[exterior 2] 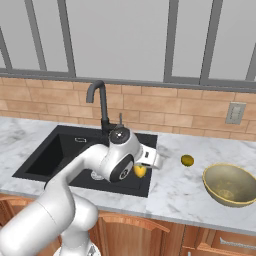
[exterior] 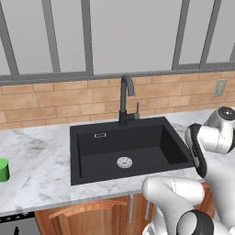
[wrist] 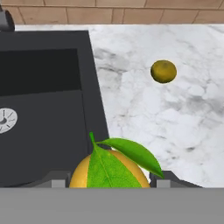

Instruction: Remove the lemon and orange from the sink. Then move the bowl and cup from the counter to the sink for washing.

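Fruit-clearing step, second fruit in hand: over the sink's (wrist: pixel 94 87) right edge the gripper (wrist: pixel 109 180) stands part-open, clasping the orange (wrist: pixel 81 175) (leaf up), with the lemon (wrist: pixel 163 71) on the tabletop (wrist: pixel 144 113) further right; next, carry the orange past the rim and set it down there.

Left base cam is sitting behind-left of the arm, looking forward and down at the sink (exterior: pixel 128 151) and the bench (exterior: pixel 36 160) to its left. Right base cam is looking from behind-right, sharing the sink but taking in the bench right of it. Hand cam is looking steeply down from close above the sink's right rim, overlapping both.
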